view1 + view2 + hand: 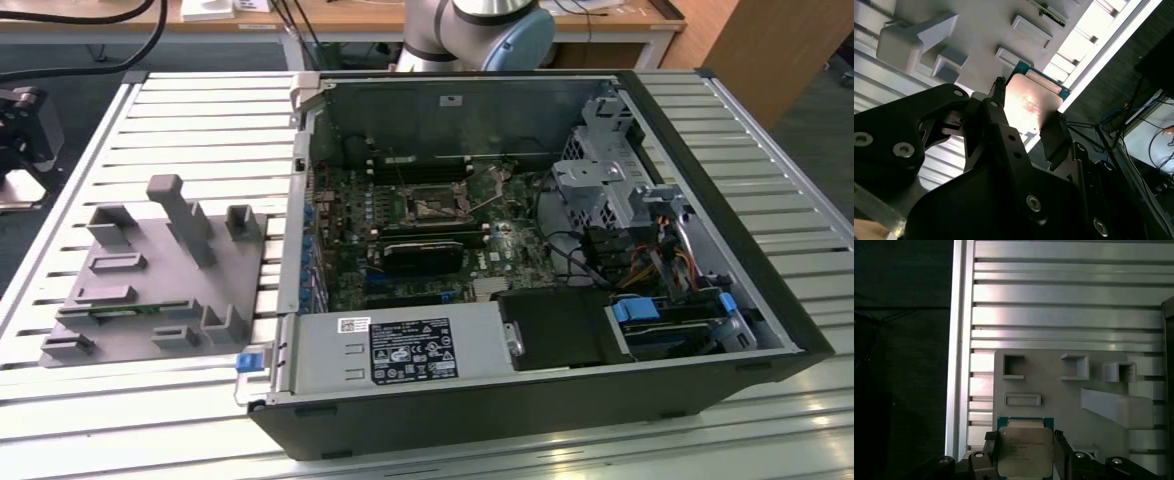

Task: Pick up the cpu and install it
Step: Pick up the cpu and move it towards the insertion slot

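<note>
cpu (1024,452): one
gripper (1029,104): one
fingers (998,114): two, counted in both wrist views
arm (481,28): one
case (534,425): one
power supply (400,350): one
fixture (140,287): one
table (200,110): one

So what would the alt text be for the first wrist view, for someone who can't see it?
A gripper clamps the cpu, a silver-topped square chip with a green rim, between its black fingers. Beyond it lie a grey holder plate with open pockets and a slatted metal table.
</note>
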Available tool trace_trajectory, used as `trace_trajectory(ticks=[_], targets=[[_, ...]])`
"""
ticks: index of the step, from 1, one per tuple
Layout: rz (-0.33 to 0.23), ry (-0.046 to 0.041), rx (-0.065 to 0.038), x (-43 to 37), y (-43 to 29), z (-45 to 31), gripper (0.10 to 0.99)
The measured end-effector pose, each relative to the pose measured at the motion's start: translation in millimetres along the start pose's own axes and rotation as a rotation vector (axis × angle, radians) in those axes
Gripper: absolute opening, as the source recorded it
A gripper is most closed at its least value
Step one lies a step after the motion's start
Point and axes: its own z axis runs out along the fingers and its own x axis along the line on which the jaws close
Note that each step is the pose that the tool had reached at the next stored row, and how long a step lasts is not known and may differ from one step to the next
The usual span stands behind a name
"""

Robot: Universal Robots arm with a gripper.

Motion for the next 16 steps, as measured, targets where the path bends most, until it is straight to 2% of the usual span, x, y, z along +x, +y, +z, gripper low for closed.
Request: trace_trajectory(ticks=[16], targets=[[0.0, 0.0, 0.0, 0.1, 1.0, -13.2, 0.533]])
